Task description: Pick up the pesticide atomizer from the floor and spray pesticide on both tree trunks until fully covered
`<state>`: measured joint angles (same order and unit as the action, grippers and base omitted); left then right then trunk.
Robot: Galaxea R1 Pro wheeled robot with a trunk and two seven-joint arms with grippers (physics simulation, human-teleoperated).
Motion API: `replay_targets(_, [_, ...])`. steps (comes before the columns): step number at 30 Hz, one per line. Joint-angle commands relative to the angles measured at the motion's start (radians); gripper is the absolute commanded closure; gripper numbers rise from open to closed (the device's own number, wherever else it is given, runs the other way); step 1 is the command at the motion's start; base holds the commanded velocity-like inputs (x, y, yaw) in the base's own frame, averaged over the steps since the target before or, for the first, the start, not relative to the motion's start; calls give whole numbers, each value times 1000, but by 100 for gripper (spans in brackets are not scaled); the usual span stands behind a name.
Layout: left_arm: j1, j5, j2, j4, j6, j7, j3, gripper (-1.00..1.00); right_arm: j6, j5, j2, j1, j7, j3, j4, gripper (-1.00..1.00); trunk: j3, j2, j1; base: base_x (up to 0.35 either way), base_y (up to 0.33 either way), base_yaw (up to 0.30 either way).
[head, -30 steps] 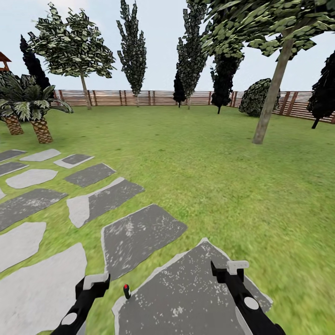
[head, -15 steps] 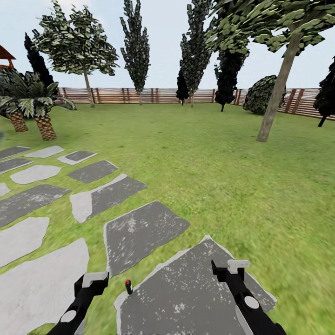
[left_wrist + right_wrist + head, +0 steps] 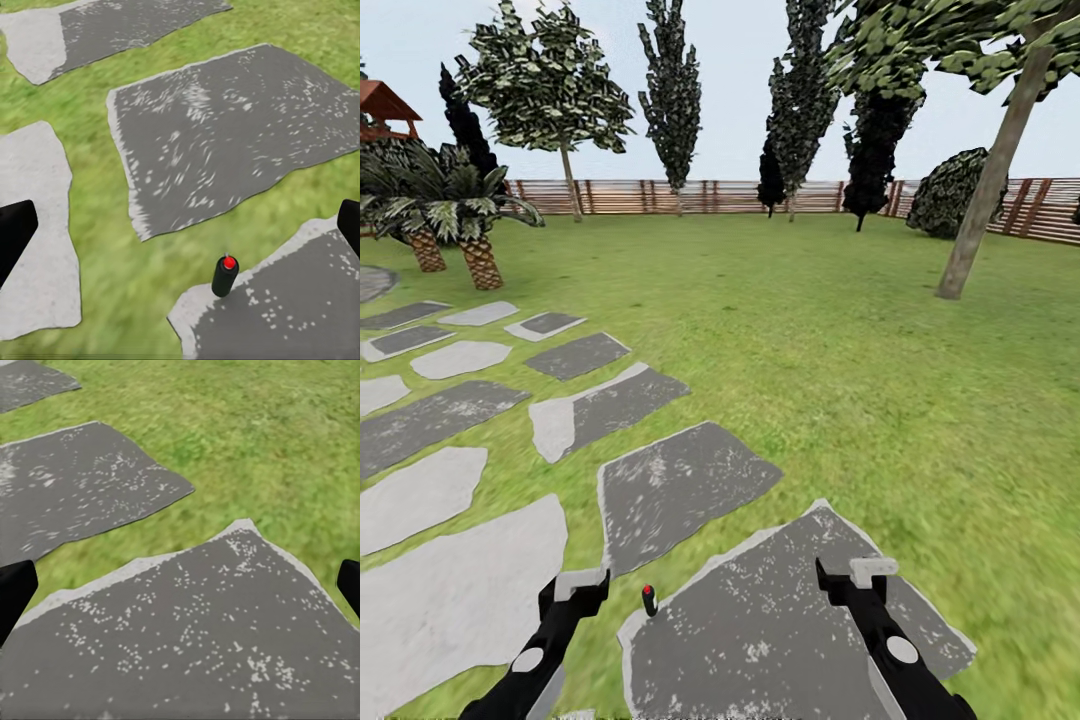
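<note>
1. The small dark bottle with a red cap (image 3: 649,599), which I take to be the pesticide atomizer, stands upright on the ground where grass meets the edge of a dark stepping stone (image 3: 780,630). It is low between the two arms, nearer the left one.

2. The left gripper (image 3: 575,590) hangs above the grass just beside the bottle, not touching it. In the left wrist view the bottle (image 3: 224,275) sits between the two dark finger tips at the frame edges, so the jaws are spread wide and hold nothing, probably lined up for a grab.

3. The right gripper (image 3: 857,580) hovers over the same stone, clear of the bottle. Its wrist view shows the finger tips far apart over bare stone (image 3: 195,637), so those jaws are wide and empty too, likely kept out of the way.

4. One tree with a thick pale trunk (image 3: 992,180) leans at the far right of the lawn, and another (image 3: 567,178) stands far left by the wooden fence (image 3: 710,196). Both are well away from the robot, so spraying has to wait until the bottle is picked up.
</note>
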<state>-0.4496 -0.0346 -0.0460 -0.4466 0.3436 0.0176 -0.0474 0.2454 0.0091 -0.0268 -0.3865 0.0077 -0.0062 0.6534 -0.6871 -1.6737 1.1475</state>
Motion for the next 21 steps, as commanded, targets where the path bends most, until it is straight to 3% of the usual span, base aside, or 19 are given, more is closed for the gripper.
replay_targets(1, [0,0,0,0,0,-1,0,-100,0,0,0,0,0,0,0,-100,-5,-7,4,0,0,127])
replay_targets(16, [1,1,0,-1,1,-5,3,-100,0,0,-1,0,0,0,-2,-100,-71,-112,61,0,0,126])
replay_targets(21, [2,7,2,-1,4,-5,8,-100,0,0,-1,0,0,0,-2,-100,-78,-112,61,9,0,126])
